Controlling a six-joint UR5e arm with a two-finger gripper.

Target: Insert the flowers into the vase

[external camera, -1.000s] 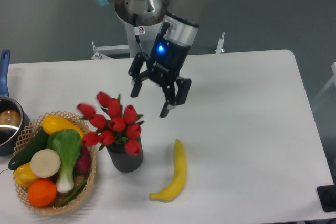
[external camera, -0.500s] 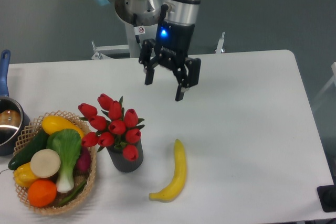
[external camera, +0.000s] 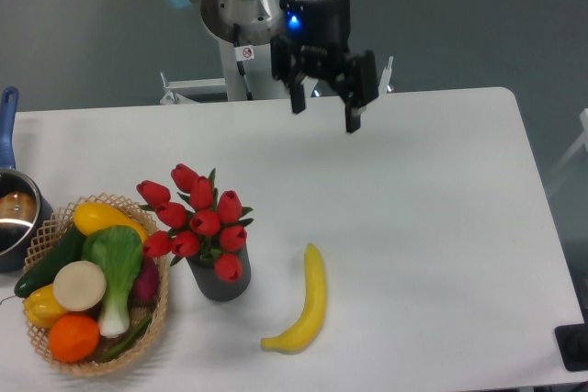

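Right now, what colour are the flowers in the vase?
Red, with dark green leaves; the flowers show clearly in the fixed camera view, standing in the vase.

The flowers (external camera: 197, 218) stand in the vase (external camera: 219, 277) on the counter (external camera: 432, 218) — basket (external camera: 55, 355) just to its left, banana (external camera: 303, 305) to its right. A pot (external camera: 14, 218) sits at the far left edge — the gripper (external camera: 323, 115) hangs behind.

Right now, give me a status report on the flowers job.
Gripper jaws open, empty, high over table's far side. Flowers standing in vase. Banana beside vase, nothing blocking.
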